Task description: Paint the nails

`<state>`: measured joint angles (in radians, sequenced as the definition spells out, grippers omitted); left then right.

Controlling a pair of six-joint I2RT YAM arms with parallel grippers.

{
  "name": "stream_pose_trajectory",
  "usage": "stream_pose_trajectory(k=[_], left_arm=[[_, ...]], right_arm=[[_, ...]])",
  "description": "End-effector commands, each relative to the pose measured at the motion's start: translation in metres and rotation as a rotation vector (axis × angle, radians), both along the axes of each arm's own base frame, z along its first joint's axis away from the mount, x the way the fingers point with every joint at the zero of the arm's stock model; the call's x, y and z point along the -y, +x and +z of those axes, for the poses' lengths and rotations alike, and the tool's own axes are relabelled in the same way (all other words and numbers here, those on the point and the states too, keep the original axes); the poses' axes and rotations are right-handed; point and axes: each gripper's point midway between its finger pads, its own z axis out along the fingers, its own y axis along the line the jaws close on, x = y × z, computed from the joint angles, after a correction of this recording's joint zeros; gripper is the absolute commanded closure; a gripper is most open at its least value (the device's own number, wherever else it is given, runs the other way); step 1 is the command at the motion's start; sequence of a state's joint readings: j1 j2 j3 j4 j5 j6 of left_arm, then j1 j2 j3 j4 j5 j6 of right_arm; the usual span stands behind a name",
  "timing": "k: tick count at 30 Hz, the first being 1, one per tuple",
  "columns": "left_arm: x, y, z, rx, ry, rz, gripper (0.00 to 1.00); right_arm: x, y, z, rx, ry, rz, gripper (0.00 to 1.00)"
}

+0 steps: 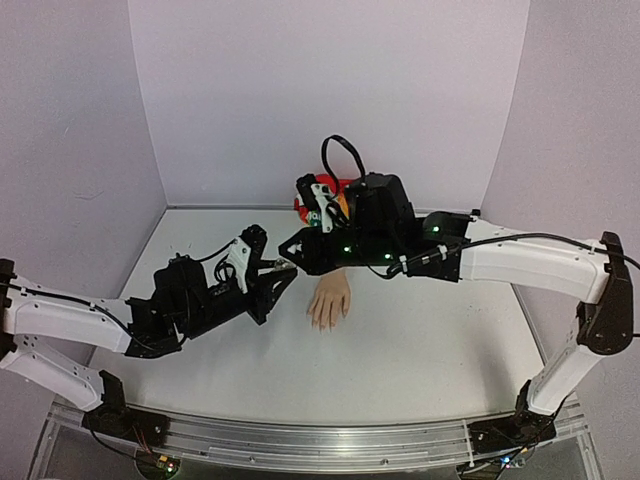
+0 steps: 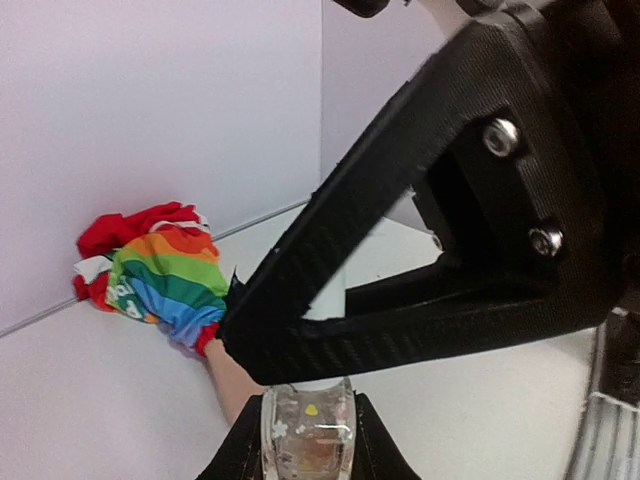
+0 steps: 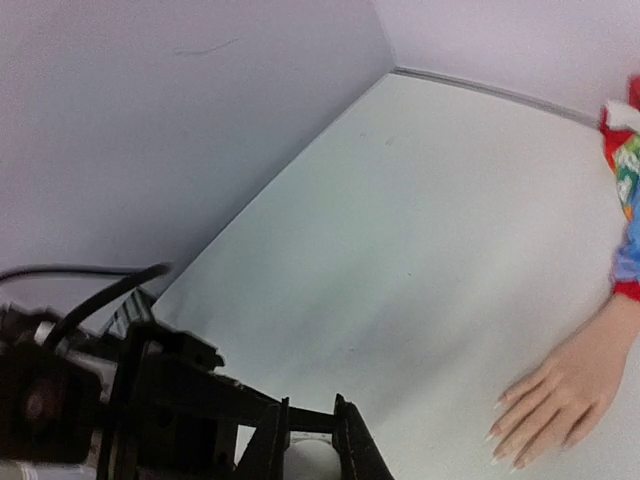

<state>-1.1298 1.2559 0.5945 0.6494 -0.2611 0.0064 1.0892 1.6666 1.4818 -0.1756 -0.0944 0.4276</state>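
The pale fake hand (image 1: 329,299) lies palm down mid-table, its rainbow sleeve (image 1: 322,203) bunched toward the back wall. Its nails (image 3: 497,437) show as small pale tips in the right wrist view. My left gripper (image 2: 308,412) is shut on a small clear bottle (image 2: 308,435) with tiny flower flecks, held above the table left of the hand. My right gripper (image 3: 312,442) is shut on the bottle's white cap (image 3: 311,462) from above. The two grippers meet at the bottle, left gripper (image 1: 283,272) below right gripper (image 1: 293,247).
Lilac walls close in the white table (image 1: 420,340) at the back and both sides. The right arm (image 1: 440,250) stretches across above the sleeve. Red cloth (image 2: 125,228) lies behind the rainbow sleeve (image 2: 165,275) at the back wall.
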Motion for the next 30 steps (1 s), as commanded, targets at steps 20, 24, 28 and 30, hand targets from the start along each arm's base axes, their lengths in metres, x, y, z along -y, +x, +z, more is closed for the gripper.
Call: stream_pose_trajectory(k=[20,24,28,30], left_arm=[[-0.023,-0.029,0.051,-0.064,-0.207,-0.373,1.0],[-0.034,-0.001,0.042,0.027,-0.183,-0.15,1.0],[-0.027,0.008,0.042,0.091,-0.154,-0.047,1.0],[-0.023,0.013,0.041,0.114,-0.136,0.011,1.0]], right_arm=[[0.022,-0.057,0.045,0.164,0.061,0.298,0.25],[0.038,-0.028,0.042,0.088,0.081,0.062,0.16],[0.039,-0.005,0.033,-0.005,0.104,-0.11,0.25],[0.033,-0.003,0.033,-0.033,0.115,-0.116,0.52]])
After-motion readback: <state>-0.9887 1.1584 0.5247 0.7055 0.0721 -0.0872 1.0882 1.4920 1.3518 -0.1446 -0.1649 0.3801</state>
